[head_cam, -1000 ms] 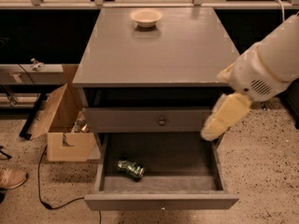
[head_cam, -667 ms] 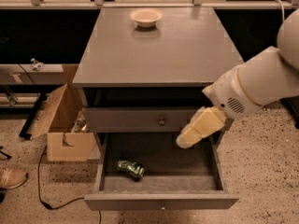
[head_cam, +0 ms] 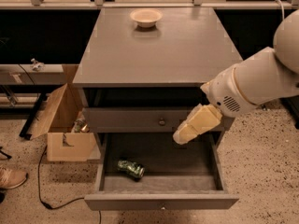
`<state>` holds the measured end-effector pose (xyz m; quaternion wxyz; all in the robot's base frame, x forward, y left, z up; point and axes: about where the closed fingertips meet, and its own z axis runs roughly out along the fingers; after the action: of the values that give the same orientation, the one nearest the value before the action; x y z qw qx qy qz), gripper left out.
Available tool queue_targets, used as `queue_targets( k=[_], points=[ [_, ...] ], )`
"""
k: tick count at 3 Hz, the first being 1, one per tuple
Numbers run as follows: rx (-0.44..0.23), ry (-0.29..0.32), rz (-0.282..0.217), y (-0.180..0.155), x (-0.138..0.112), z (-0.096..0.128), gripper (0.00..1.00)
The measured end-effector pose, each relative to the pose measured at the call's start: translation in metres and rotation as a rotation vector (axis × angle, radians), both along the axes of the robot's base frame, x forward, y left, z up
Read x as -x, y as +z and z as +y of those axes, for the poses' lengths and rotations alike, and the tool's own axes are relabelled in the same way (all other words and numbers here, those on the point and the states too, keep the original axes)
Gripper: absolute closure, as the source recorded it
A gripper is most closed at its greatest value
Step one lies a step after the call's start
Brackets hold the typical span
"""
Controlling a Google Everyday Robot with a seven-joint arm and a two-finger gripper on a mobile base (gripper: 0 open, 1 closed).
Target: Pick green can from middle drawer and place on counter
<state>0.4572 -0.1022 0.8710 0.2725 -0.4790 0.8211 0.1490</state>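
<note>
Camera view looks down on a grey cabinet whose counter (head_cam: 159, 50) carries a shallow cream bowl (head_cam: 146, 17) near its back edge; below the top, an upper drawer (head_cam: 135, 120) sits shut, with a small knob at its middle; beneath it the middle drawer (head_cam: 161, 202) stands pulled out, its flat grey floor showing; the green can (head_cam: 131, 168) lies on its side on that floor, in the left half and towards the front, set at a slant, apart from the left wall and the front panel; the white arm (head_cam: 252, 85) reaches in from the right edge, and the cream-coloured gripper (head_cam: 181, 136) hangs at its end, pointing down and to the left, over the right rear part of the open drawer and in front of the shut drawer's right side; it is well apart from the can; whether it is spread or pressed together cannot be told; left of the cabinet an open cardboard box (head_cam: 60, 125) stands on the speckled floor; a dark cable (head_cam: 46, 190) trails past the box; a shoe (head_cam: 11, 177) shows at the left edge.
</note>
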Motion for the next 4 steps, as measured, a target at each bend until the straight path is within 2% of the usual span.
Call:
queue_targets(
  k=[1,2,3,4],
  points=[
    [0.011,-0.029,0.047,-0.042,0.006,-0.008,0.0],
    [0.05,-0.067,0.09,-0.108,0.016,-0.012,0.0],
    [0.057,-0.129,0.114,-0.194,0.02,-0.004,0.0],
    [0.017,-0.161,0.108,-0.245,0.01,0.013,0.0]
  ],
)
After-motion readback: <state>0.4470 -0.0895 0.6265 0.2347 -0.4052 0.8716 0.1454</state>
